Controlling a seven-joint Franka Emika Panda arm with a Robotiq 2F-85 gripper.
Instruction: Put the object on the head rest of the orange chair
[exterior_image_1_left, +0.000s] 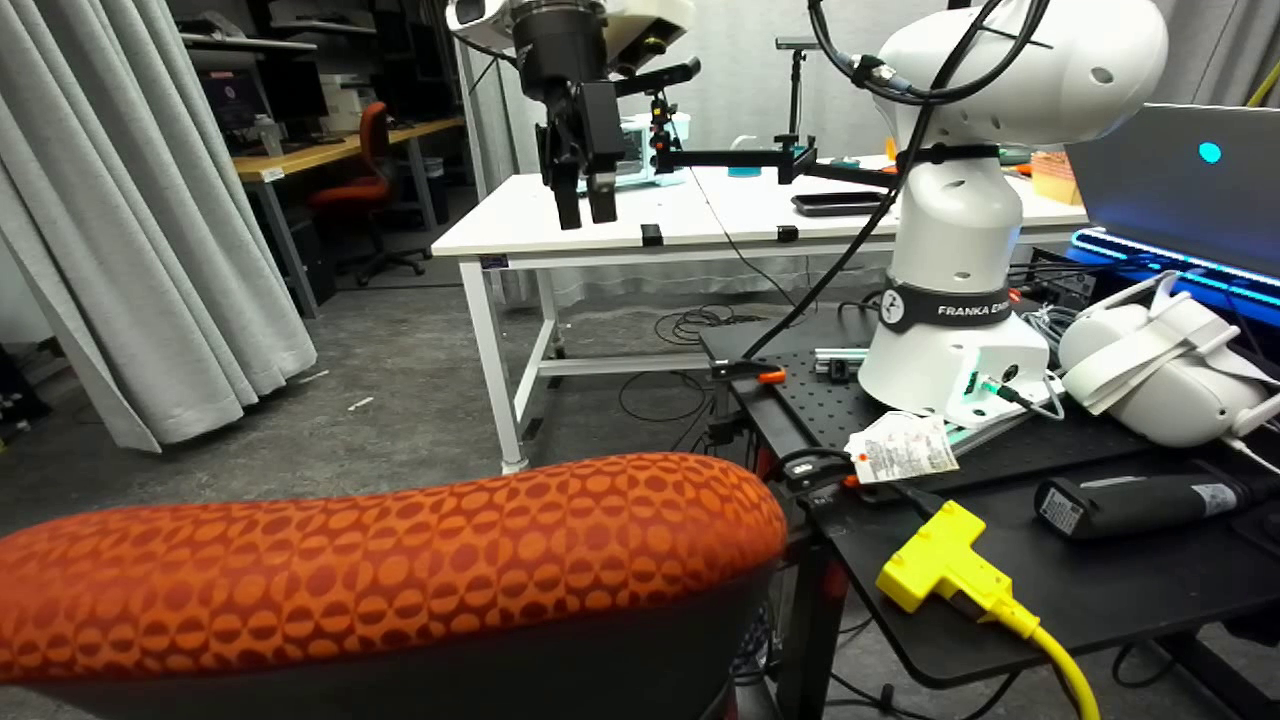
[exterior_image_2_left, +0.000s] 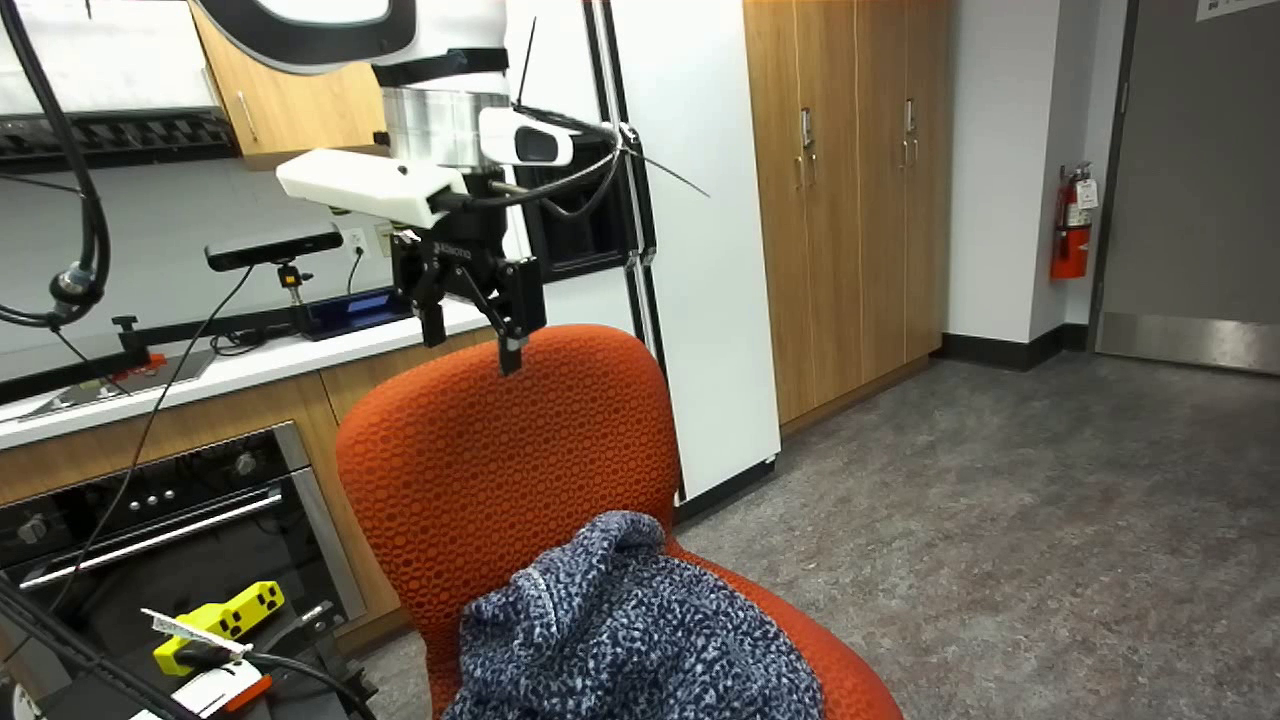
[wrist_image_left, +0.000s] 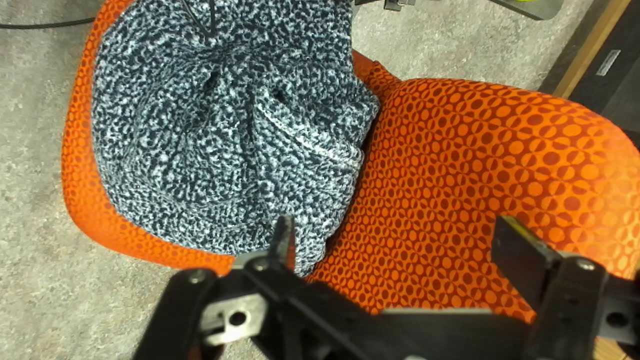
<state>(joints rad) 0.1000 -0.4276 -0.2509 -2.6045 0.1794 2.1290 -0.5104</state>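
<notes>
The object, a crumpled navy and white-grey speckled cloth, lies on the seat of the orange chair (exterior_image_2_left: 510, 470), against its backrest, in an exterior view (exterior_image_2_left: 640, 640) and the wrist view (wrist_image_left: 215, 130). In an exterior view the backrest hides most or all of it. The head rest, the orange-red rounded top of the backrest, shows in both exterior views (exterior_image_1_left: 400, 560) (exterior_image_2_left: 600, 350) and at the right of the wrist view (wrist_image_left: 595, 150). My gripper (wrist_image_left: 393, 222) is open and empty, above the chair. Its fingers are spread, one over the cloth's edge and one over the backrest. It also shows in both exterior views (exterior_image_1_left: 585, 212) (exterior_image_2_left: 472, 354).
A black table (exterior_image_1_left: 1080, 590) beside the chair holds the robot base (exterior_image_1_left: 950, 340), a yellow power outlet block (exterior_image_1_left: 940, 560) and a white headset (exterior_image_1_left: 1160, 360). A white table (exterior_image_1_left: 600, 225) stands farther back. A white fridge (exterior_image_2_left: 700, 250) and an oven (exterior_image_2_left: 170, 530) stand behind the chair.
</notes>
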